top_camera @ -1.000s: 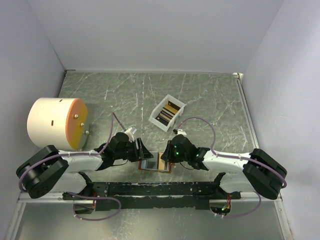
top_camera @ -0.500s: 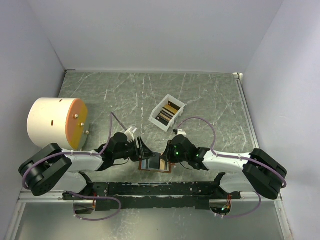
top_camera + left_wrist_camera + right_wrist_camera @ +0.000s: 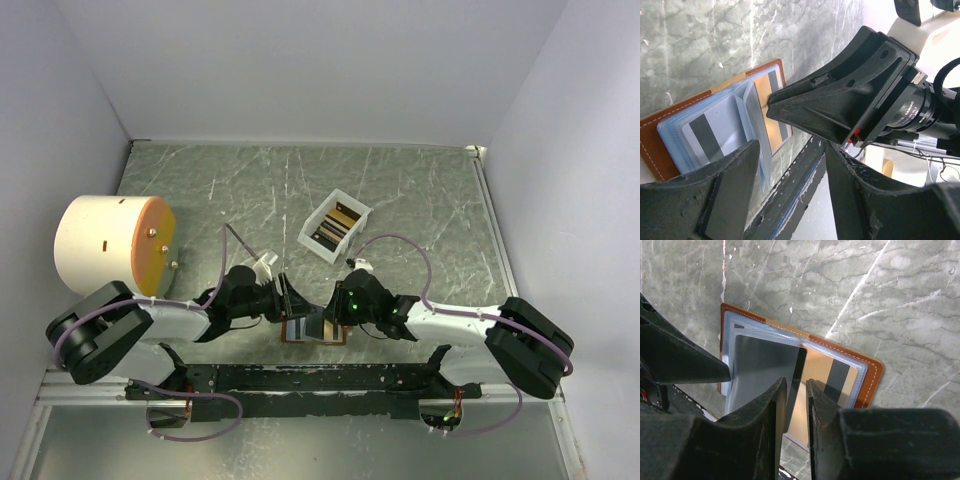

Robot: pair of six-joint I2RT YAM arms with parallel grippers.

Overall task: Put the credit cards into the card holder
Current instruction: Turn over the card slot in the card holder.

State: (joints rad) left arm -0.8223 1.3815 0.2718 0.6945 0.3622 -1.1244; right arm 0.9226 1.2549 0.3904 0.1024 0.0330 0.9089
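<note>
Holder: the holder (image 3: 872,372) lies open and flat at the near edge of the table (image 3: 420,190), between the two grippers, with its clear sleeves facing up.
Stowed cards: a pale card (image 3: 705,135) with a dark stripe sits in a left sleeve, and a gold card (image 3: 815,372) sits in the right one.
Dark card: the dark card (image 3: 762,365) stands tilted over the holder's middle, seemingly partway into a sleeve.
Right gripper (image 3: 796,387): fingers nearly together, resting over the holder's right part by the gold card.
Left gripper (image 3: 792,165): jaws apart with nothing between them, over the holder's left and middle part.
Spare cards: more cards (image 3: 335,225) lie in the white box (image 3: 312,240), well apart on the far side.
Handling: the cards are likely light, stiff and slick, so they are best pinched across a short edge and slid in flat. The sleeves look soft and floppy, so a mouth may need holding open. The holder is light and may skid when pushed.
Hidden: I cannot tell whether the dark card is inside a sleeve or only against one. The count of cards in the box is too small to make out.
</note>
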